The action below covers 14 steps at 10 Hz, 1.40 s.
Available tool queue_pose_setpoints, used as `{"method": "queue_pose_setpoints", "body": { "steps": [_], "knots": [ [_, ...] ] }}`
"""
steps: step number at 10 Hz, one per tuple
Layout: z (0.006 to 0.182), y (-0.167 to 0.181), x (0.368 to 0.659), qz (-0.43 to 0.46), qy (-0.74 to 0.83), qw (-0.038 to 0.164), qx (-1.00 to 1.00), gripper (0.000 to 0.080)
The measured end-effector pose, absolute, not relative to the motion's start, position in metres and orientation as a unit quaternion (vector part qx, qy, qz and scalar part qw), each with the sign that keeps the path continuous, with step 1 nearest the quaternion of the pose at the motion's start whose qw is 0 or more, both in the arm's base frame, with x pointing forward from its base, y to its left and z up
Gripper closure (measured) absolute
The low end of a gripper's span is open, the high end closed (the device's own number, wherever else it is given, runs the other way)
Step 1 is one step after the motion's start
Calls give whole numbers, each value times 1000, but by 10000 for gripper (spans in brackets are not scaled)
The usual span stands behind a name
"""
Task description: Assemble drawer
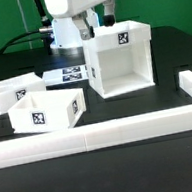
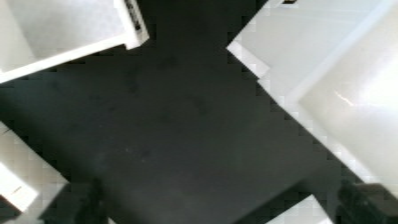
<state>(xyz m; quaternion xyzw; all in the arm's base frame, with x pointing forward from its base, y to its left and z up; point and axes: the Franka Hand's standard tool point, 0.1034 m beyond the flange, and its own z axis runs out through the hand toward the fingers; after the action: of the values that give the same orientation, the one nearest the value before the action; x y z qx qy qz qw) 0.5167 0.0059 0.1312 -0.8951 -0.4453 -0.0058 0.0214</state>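
The drawer's big white cube housing (image 1: pixel 118 60) stands on the black table at the exterior view's right, its opening facing the front and a tag on its near wall. Two smaller white trays lie at the left, one at the back (image 1: pixel 12 91) and one nearer (image 1: pixel 46 111), each with a tag. My gripper (image 1: pixel 99 24) hangs just behind the housing's back left corner, holding nothing. In the wrist view the fingers (image 2: pixel 61 206) stand wide apart at the frame's edge, the gripper (image 2: pixel 214 208) open over bare black table, with white parts on both sides (image 2: pixel 338 60).
The marker board (image 1: pixel 66 76) lies flat between the trays and the housing. A long low white wall (image 1: pixel 101 135) runs along the front and turns up both sides. The robot's base and cables stand behind.
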Motion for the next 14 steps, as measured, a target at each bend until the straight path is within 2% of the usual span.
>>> {"method": "queue_pose_setpoints", "body": {
  "steps": [2,3,4,7,11,14],
  "knots": [
    [132,8,503,-4,-388,18,-921,150],
    [134,20,485,-4,-348,8,-938,150],
    [135,35,473,1,-323,8,-946,150],
    [136,61,459,4,-278,8,-960,150],
    [135,60,458,3,-271,9,-963,150],
    [121,73,428,14,-188,12,-982,150]
  ]
}}
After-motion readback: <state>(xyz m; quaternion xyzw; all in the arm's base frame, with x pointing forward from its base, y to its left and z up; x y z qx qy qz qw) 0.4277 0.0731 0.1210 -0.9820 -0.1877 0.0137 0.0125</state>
